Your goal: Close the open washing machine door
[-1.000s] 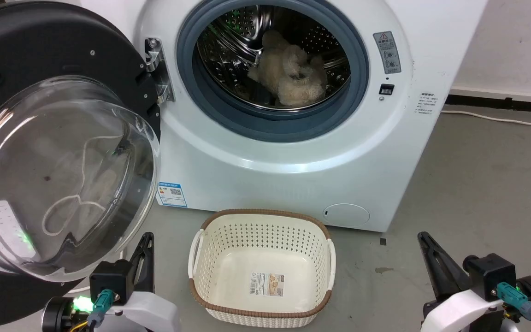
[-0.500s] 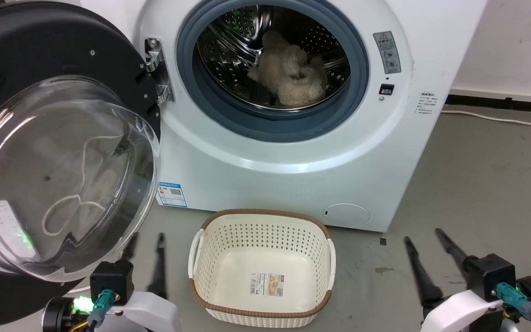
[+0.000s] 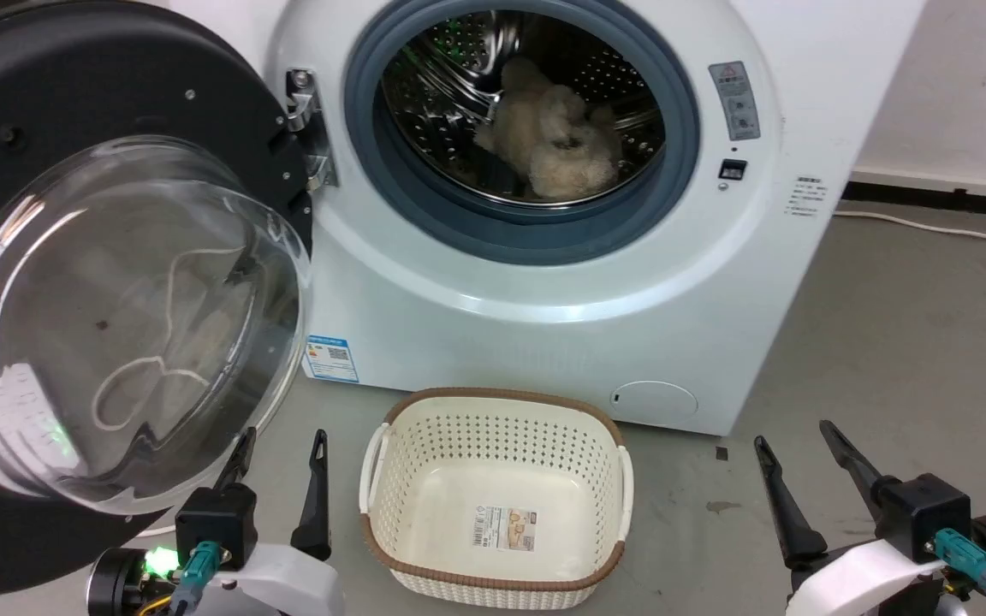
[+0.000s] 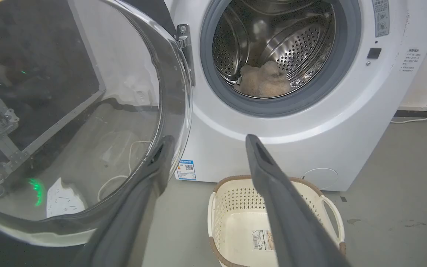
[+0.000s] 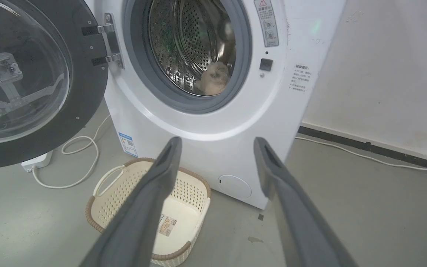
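The white washing machine (image 3: 544, 282) stands ahead, its steel drum holding a beige fluffy item (image 3: 553, 141). The washing machine door (image 3: 116, 257), a black disc with a bulging clear glass bowl, hangs swung wide open on its left hinge (image 3: 309, 128); it also fills the left of the left wrist view (image 4: 69, 111) and appears in the right wrist view (image 5: 32, 81). My left gripper (image 3: 283, 447) is open and empty at the lower left, just below the glass bowl's rim. My right gripper (image 3: 797, 435) is open and empty at the lower right, over bare floor.
A cream perforated basket (image 3: 390, 479) with a brown rim sits empty on the grey floor before the machine, between my grippers. A white cable (image 5: 76, 163) and a power strip lie under the door. Another cable (image 3: 929, 224) runs along the right wall.
Both grippers have gone from shut to open, fingers spread apart. The head camera has shifted slightly, so the whole scene sits a little further right.
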Motion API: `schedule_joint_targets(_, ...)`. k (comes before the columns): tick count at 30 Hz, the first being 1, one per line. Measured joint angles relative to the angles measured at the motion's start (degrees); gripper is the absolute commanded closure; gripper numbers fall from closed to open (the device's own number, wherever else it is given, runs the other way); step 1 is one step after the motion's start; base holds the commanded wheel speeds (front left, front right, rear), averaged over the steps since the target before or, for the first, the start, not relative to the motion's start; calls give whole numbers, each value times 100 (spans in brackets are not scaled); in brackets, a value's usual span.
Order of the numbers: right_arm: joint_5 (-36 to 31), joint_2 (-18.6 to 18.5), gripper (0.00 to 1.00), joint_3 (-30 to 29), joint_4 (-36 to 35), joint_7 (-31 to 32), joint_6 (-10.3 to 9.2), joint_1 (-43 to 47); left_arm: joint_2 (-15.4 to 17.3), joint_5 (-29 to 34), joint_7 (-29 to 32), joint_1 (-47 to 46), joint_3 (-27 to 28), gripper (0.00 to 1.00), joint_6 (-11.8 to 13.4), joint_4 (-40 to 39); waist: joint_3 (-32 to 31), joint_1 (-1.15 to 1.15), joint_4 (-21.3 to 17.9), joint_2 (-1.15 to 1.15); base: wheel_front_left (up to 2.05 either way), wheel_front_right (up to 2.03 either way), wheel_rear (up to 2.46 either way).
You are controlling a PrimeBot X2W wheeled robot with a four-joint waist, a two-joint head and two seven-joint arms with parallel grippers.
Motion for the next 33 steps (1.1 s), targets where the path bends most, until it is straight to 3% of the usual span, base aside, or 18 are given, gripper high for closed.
schedule_joint_targets(33, 130, 0, 0, 442, 186, -401, 0, 37, 146, -2, -408, 113, -169, 0, 71, -75, -85, 0, 1048, 0, 0, 0, 0)
